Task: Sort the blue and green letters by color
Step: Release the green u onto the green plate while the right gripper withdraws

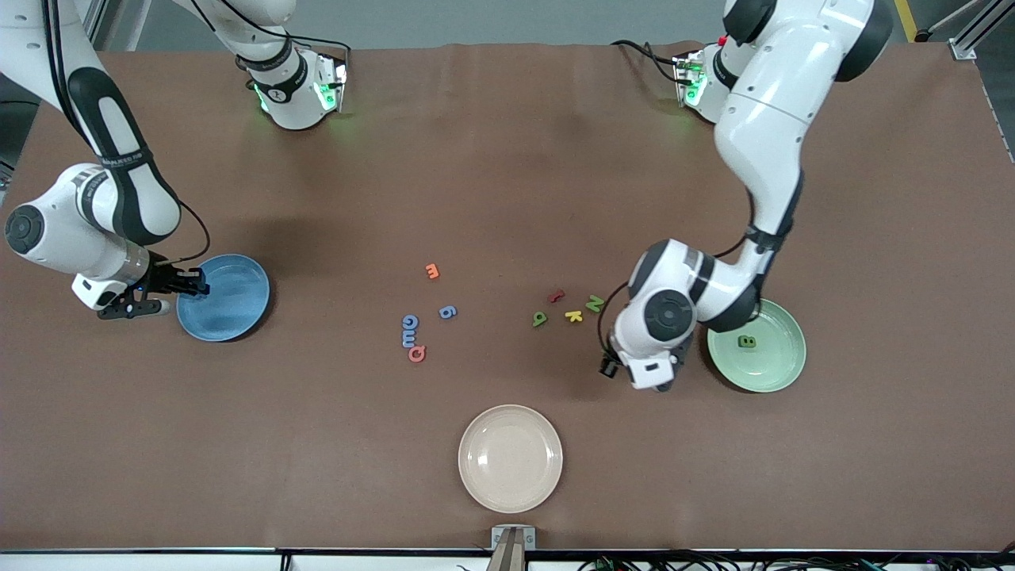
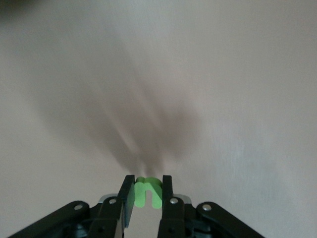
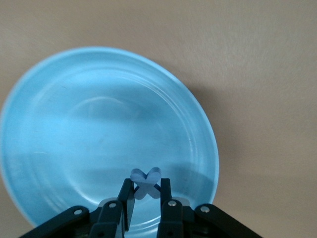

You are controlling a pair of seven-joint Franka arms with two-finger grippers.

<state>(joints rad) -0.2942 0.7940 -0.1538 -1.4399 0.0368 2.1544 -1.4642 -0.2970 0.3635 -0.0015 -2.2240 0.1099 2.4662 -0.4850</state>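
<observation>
With the right gripper point(image 3: 146, 194) pinching a blue X point(image 3: 145, 182) over the blue plate point(image 3: 74, 129), it should drop it near the middle, while the left gripper point(image 2: 147, 194), clamped on a green letter point(image 2: 147, 192), should lift it straight up before heading to the green plate point(image 1: 781, 361).

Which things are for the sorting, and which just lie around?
Job: blue foam letters, green foam letters, blue plate, green plate; left gripper holds a green letter, right gripper a blue one.
Lying about: orange foam letter, red foam letter, yellow foam letter, pink foam letter, cream plate.

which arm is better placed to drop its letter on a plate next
Right: the right gripper holds a blue letter already over the blue plate; the left gripper grips a green letter above bare table.
</observation>
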